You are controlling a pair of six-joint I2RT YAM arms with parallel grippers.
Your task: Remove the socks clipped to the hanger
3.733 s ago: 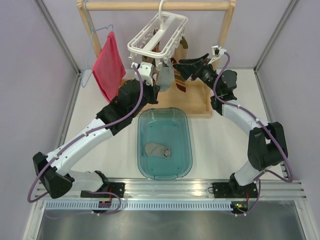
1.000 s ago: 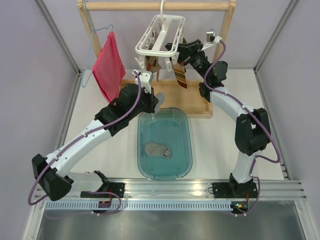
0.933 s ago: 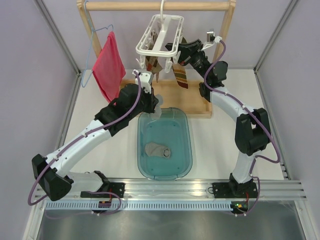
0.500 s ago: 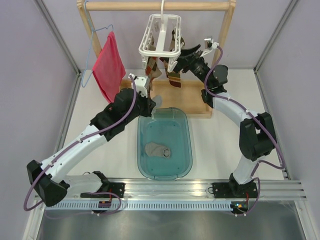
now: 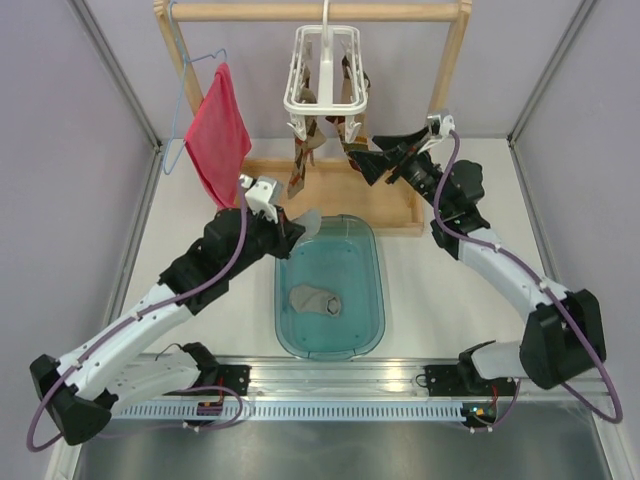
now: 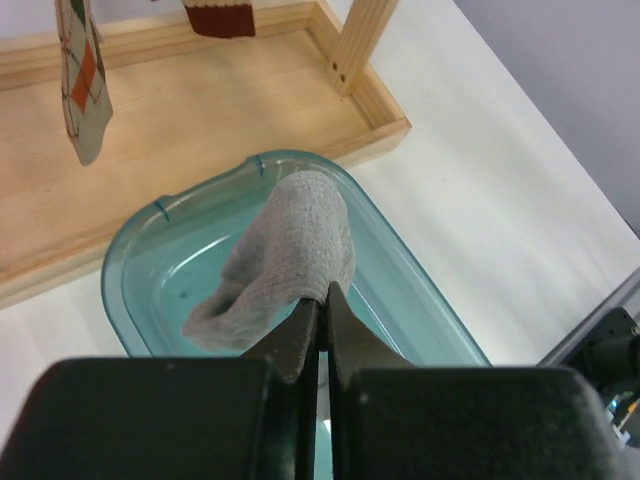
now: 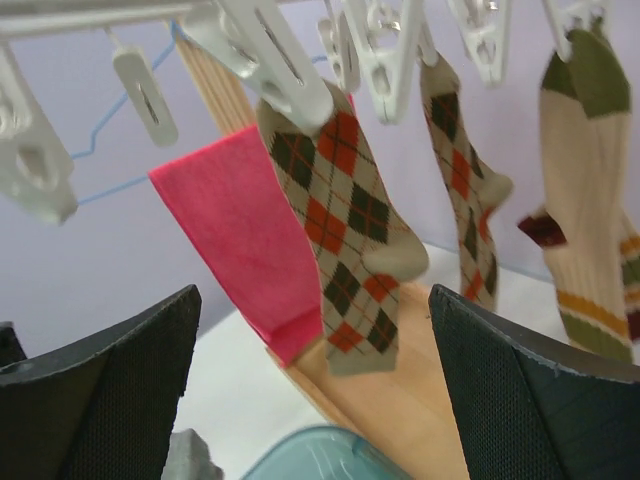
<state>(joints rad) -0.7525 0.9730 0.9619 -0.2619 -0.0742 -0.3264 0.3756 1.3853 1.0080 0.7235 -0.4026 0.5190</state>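
The white hanger (image 5: 325, 70) hangs from the wooden rail with several argyle and striped socks (image 5: 300, 165) clipped under it. My left gripper (image 5: 290, 232) is shut on a plain grey-beige sock (image 5: 308, 222) and holds it over the far rim of the teal bin (image 5: 380, 300). In the left wrist view the grey sock (image 6: 290, 250) is pinched between my closed left gripper (image 6: 323, 295). My right gripper (image 5: 367, 165) is open and empty, just right of and below the hanger. In the right wrist view it (image 7: 312, 300) faces an argyle sock (image 7: 345, 220) hanging from a clip (image 7: 270, 60).
Another grey sock (image 5: 315, 300) lies inside the bin. A wooden tray base (image 5: 390, 200) sits under the rail (image 5: 310, 12). A red-pink cloth (image 5: 215, 130) hangs on a blue wire hanger (image 5: 185, 90) at the left. It also shows in the right wrist view (image 7: 240, 240).
My left gripper has pulled the grey sock away from the hanger, down toward the bin. My right gripper has opened a little wider and stayed near the hanger. The hanger has swung straight.
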